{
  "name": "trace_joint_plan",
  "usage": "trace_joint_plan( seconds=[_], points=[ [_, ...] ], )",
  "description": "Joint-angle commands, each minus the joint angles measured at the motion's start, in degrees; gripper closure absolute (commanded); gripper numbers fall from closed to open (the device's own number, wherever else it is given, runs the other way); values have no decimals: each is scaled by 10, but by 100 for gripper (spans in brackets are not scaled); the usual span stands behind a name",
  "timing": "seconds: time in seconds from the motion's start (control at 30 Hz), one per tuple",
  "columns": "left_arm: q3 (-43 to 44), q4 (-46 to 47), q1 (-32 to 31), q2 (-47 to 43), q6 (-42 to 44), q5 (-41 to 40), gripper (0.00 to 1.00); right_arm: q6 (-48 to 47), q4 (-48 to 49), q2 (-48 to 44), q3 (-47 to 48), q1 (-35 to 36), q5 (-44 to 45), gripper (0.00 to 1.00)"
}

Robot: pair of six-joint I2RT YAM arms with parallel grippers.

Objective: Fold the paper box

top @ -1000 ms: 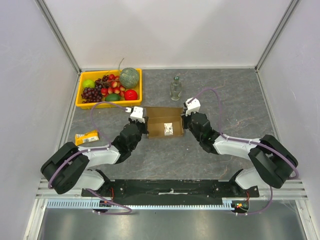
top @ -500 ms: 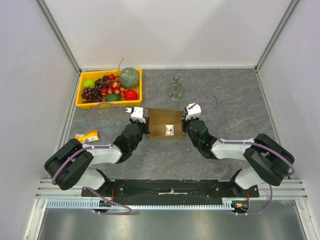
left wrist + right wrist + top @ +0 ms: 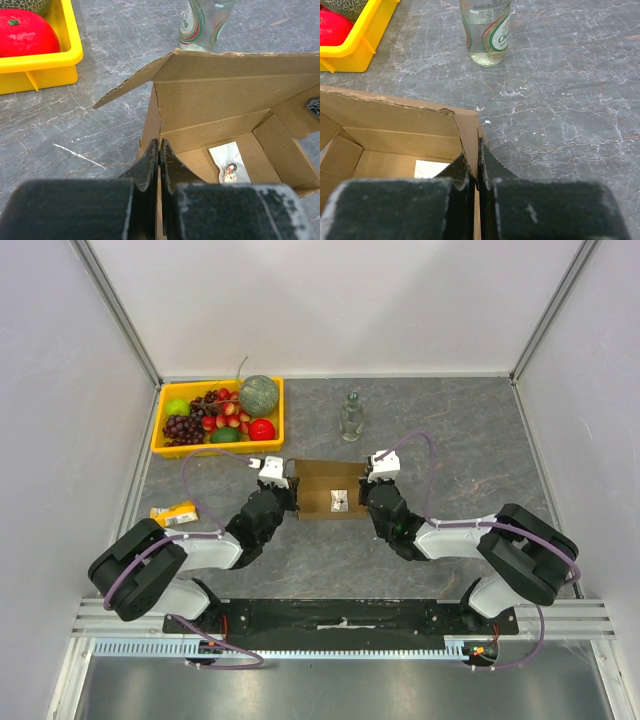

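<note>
The paper box (image 3: 322,490) is brown corrugated cardboard, partly formed, open on top, at the table's middle between both arms. A small white packet (image 3: 339,502) lies on its floor. My left gripper (image 3: 291,492) is shut on the box's left wall (image 3: 152,122); a flap (image 3: 131,82) angles out to the left of it. My right gripper (image 3: 366,490) is shut on the box's right wall (image 3: 469,135). The far wall (image 3: 225,95) stands upright in the left wrist view.
A yellow tray (image 3: 170,449) of fruit stands at the back left. A glass bottle (image 3: 350,417) stands just behind the box. A yellow snack packet (image 3: 173,513) lies at the left. Grey walls enclose the table.
The right arm has shifted and turned slightly, and the box looks about as wide as before. The left arm has shifted slightly.
</note>
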Motion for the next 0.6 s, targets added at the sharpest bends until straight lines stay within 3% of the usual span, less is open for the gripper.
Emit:
trace_joint_plan(
  seconds=[0.0, 0.57],
  points=[
    [-17, 14, -7, -13, -33, 39, 98, 29, 49, 10, 16, 21, 15, 98],
    [-34, 16, -7, -17, -48, 54, 98, 20, 141, 46, -18, 53, 65, 97]
  ],
)
